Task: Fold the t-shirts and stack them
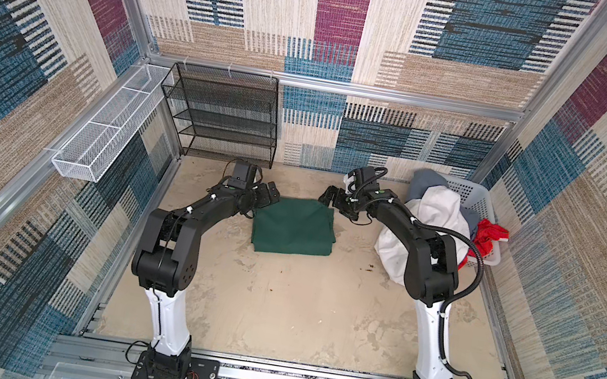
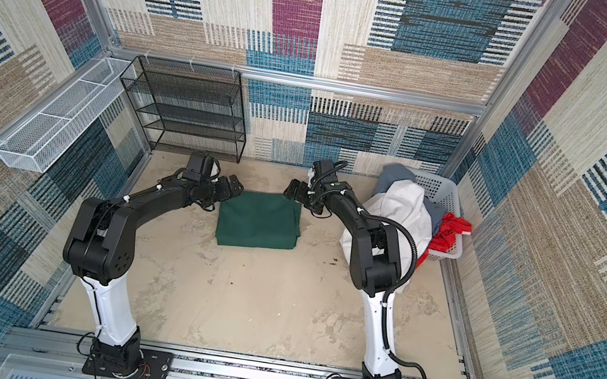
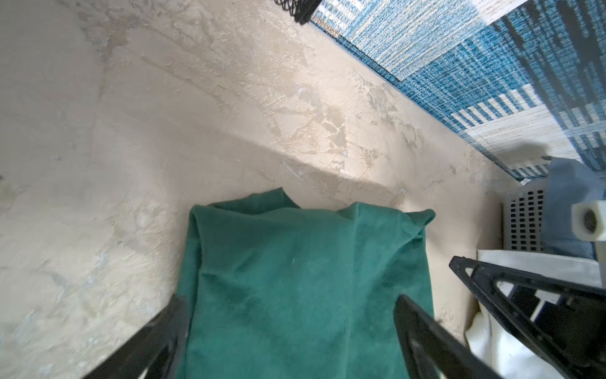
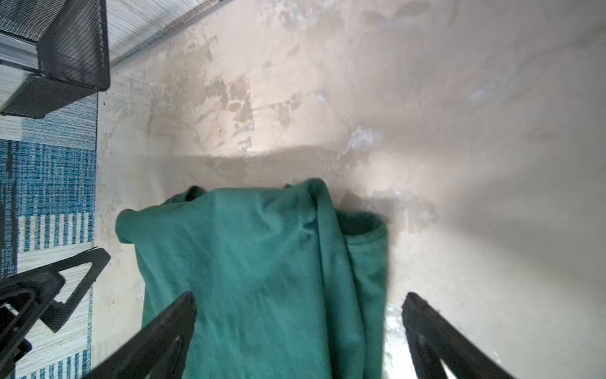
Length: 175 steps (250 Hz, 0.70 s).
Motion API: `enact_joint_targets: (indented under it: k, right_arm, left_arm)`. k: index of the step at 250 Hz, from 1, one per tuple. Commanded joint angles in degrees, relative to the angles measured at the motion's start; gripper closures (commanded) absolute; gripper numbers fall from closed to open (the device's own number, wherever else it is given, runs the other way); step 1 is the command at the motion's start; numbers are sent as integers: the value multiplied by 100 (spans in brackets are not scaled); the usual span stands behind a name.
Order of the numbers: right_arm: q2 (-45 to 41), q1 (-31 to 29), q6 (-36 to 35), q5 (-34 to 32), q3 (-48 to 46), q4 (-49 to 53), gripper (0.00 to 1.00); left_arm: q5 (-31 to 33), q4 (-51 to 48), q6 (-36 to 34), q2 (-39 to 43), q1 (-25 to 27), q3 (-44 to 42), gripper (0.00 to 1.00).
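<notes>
Green t-shirt point(image 1: 293, 227) folded on worktop point(image 1: 292, 315) toward the back; left jaws and right jaws spread at its far corners, pinching nothing. We judge: lifting away could snag loose layers, undoing fold.

T-shirts: four that can be told apart by colour
Green t-shirt point(image 1: 293, 227): one
White t-shirt point(image 1: 437, 210): one
Grey t-shirt point(image 1: 423, 180): one
Red t-shirt point(image 1: 489, 236), white marks on it: one
Pale plastic basket point(image 1: 469, 194): one
Black mesh rack point(image 1: 221, 117): one
White wire tray point(image 1: 110, 127): one
Robot arms: two, the left arm point(image 1: 201, 206) and the right arm point(image 1: 409, 226)
Hands: two, the left hand point(image 1: 271, 192) and the right hand point(image 1: 330, 197)
</notes>
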<state>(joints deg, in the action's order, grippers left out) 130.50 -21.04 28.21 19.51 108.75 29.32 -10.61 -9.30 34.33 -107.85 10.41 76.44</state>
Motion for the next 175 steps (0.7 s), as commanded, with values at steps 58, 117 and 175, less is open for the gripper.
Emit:
enact_joint_targets:
  k: [58, 117, 175]
  right_arm:
    - [-791, -1, 221, 315, -1783, -1130, 4]
    - [-708, -9, 562, 463, -2379, -1682, 30]
    - [-618, -4, 644, 522, -2490, -1824, 72]
  left_arm:
    - [147, 220, -17, 246, -4, -877, 2]
    - [-162, 214, 58, -359, 4, -510, 1]
    - [-132, 106, 28, -589, 119, -302, 1]
